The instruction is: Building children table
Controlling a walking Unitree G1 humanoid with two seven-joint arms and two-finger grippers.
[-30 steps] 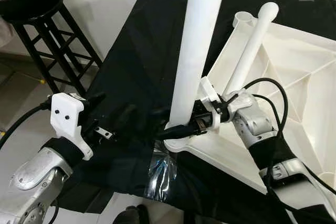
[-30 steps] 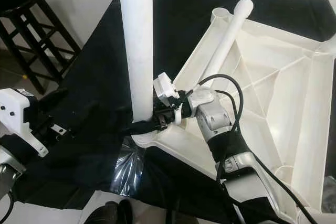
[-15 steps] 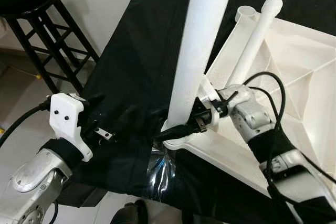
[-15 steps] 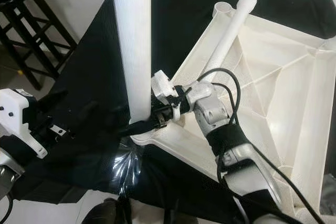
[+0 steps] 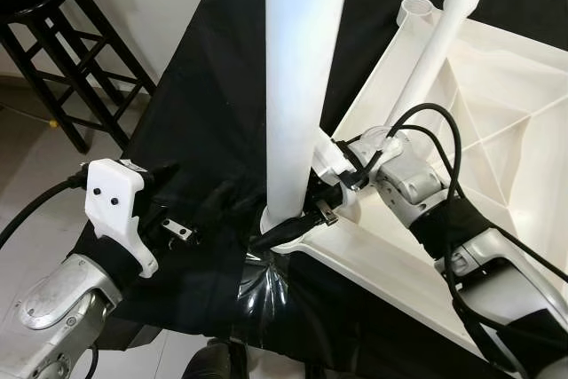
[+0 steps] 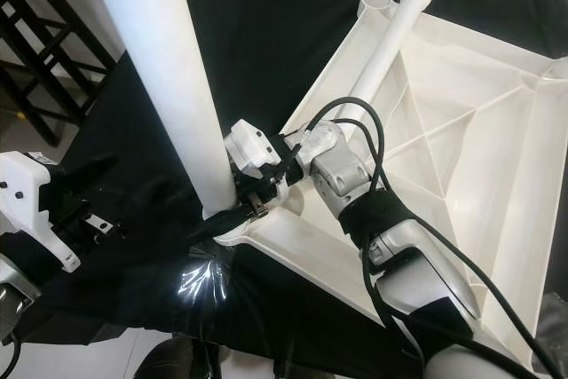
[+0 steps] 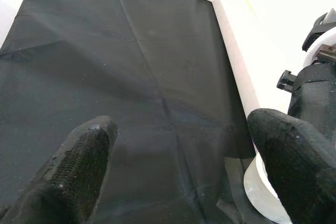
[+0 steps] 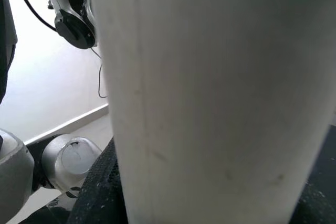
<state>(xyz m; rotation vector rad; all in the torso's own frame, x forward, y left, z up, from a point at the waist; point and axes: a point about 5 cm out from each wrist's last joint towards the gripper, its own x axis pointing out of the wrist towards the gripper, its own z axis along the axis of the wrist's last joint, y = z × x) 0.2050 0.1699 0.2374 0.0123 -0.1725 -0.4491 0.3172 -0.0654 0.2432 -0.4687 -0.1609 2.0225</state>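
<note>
At the near corner of the upturned white tabletop (image 5: 497,68), which lies underside-up on a black sheet (image 5: 213,86) on a table, the right pincer (image 5: 297,219) is clamped around the bottom end of a fat white table leg (image 5: 297,86). The leg stands close to upright with its foot right at the round corner socket (image 5: 282,239) (hard to say if it's actually seated in there or just resting on the rim). In the right wrist view the leg (image 8: 210,93) is pressed between the black fingers.

The left pincer (image 7: 178,166) hovers just beside that corner over the sheet, fingers spread wide and holding nothing.

A second leg (image 5: 435,46) lies loose across the tabletop's ribs, its rounded end up near the far corner socket (image 5: 415,11). There's also a black stool (image 5: 62,42) off to the robot's left.

So my read: this is the "plug leg one into its socket" step, early on in the build. The next move looks like lining the leg up straight over the socket and pushing down, maybe with a twist. The free left pincer could steady the corner so the top doesn't slide on the sheet.
</note>
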